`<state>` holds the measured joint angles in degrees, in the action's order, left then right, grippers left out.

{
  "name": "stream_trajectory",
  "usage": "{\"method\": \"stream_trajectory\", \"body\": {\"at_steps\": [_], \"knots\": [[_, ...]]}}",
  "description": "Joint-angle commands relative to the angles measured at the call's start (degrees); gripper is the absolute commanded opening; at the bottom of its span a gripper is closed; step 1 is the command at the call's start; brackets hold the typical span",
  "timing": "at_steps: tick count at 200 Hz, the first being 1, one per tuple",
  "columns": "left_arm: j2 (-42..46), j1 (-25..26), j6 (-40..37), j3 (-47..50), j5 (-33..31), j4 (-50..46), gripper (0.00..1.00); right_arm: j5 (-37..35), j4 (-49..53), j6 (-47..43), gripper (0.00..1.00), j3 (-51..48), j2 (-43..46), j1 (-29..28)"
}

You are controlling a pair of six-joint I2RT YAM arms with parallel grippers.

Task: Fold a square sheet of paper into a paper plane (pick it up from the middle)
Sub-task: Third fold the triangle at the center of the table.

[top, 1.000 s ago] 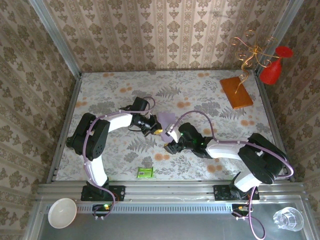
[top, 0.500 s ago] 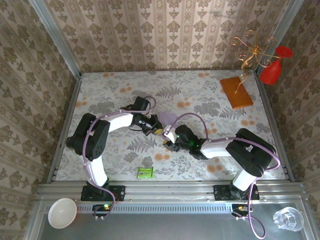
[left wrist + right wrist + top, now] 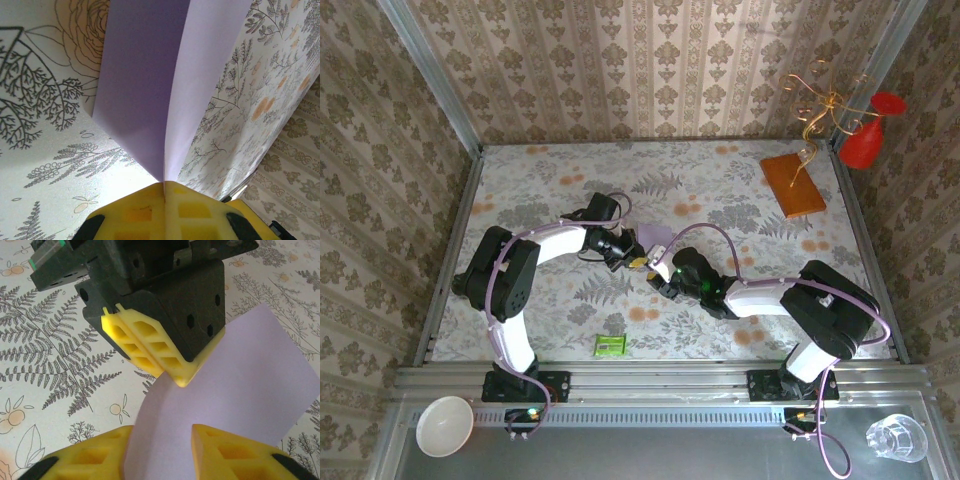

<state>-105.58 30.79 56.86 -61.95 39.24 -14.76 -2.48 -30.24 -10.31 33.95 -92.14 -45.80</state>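
Counter: the flower-and-fern patterned counter carries everything, and my two arms reach in and meet near its middle.
Board: the orange-brown board lies flat near the far right corner, well apart from both my hands.
Paper: the square sheet of paper is pale lavender and plain. It sits near the middle of the counter, between my two hands. From the pinched edge it bends in two faces along a soft fold, and the rest fans out over the patterned cloth.
Left hand: my left hand has its yellow pads pressed together, clamped on one edge of the sheet, which comes straight out of the seam between them.
Right hand: my right hand sits just beside the left, nearly tip to tip. Its fingers stand apart, with the curved near edge of the sheet lying in the gap.
Packet: the small green packet lies near the counter's near edge, apart from the paper.
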Motion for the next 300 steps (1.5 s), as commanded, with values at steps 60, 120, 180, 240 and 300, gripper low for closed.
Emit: {"method": "stream_trajectory", "body": {"at_steps": [60,120,180,240,300], "knots": [[3.97,-2.29,0.27,-0.01,-0.65,-2.48,0.17,3.41,1.61,1.81,0.06,-0.20,1.71,-0.21],[6.97,-5.93,-5.28,-2.61,-3.67,-4.83,0.31,16.48,7.69,9.42,0.00,0.76,3.80,2.68],[-3.22,-1.37,-9.05,-10.47,-4.68,-8.06,0.25,25.20,8.15,19.46,0.00,2.55,0.03,5.10],[-11.52,0.50,-13.07,-16.23,-7.42,-13.80,0.14,27.65,8.69,23.25,0.00,4.69,-3.28,5.77],[-15.93,1.21,-16.59,-18.25,-9.56,-19.68,0.09,26.62,12.81,27.19,0.00,7.39,-6.11,7.11]]}}
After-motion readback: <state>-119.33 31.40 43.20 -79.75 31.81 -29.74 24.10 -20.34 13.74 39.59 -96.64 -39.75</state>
